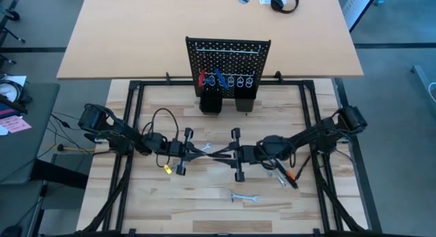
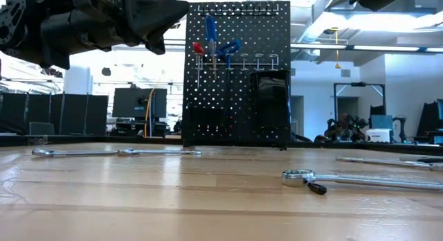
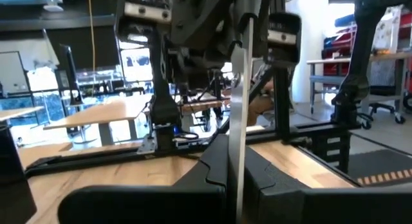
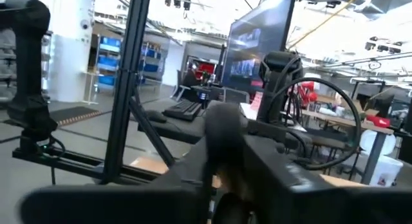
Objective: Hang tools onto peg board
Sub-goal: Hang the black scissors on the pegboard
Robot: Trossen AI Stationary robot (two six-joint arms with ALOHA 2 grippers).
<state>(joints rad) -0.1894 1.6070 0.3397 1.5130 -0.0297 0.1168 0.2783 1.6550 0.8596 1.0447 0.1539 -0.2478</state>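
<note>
Silver wrench (image 1: 216, 152) hangs between the two grippers at the table's middle, above the wood. The left gripper (image 1: 193, 150) comes in from nine o'clock and is clamped shut on one end of it; in the left wrist view the wrench (image 3: 237, 114) rises as a thin bright strip out of the closed fingers (image 3: 215, 166). The right gripper (image 1: 230, 154) reaches in from three o'clock and meets the wrench's other end; whether its jaws have closed on the wrench I cannot tell, as the right wrist view shows only dark fingers (image 4: 270, 172) with the left arm beyond.

At twelve o'clock the peg board (image 1: 228, 60) stands upright on the table's far edge. A red-handled tool (image 1: 201, 78) and a blue-handled tool (image 1: 218, 77) already hang on its row of ring hooks (image 1: 240, 81), with two black cups (image 1: 210, 103) at its base. The low view shows the red handle (image 2: 198, 48) beside two blue handles (image 2: 210, 30).

Other tools lie on the wood: a small wrench (image 1: 242, 196) at six o'clock, and an orange-and-black tool (image 1: 291, 176) with another wrench (image 1: 278, 176) just beside it at about four o'clock, under the right arm. A yellow tag (image 1: 167, 168) hangs from the left arm's cable. In the low view a long wrench (image 2: 114, 152) lies at nine o'clock and a ring-ended one (image 2: 360, 177) at three
</note>
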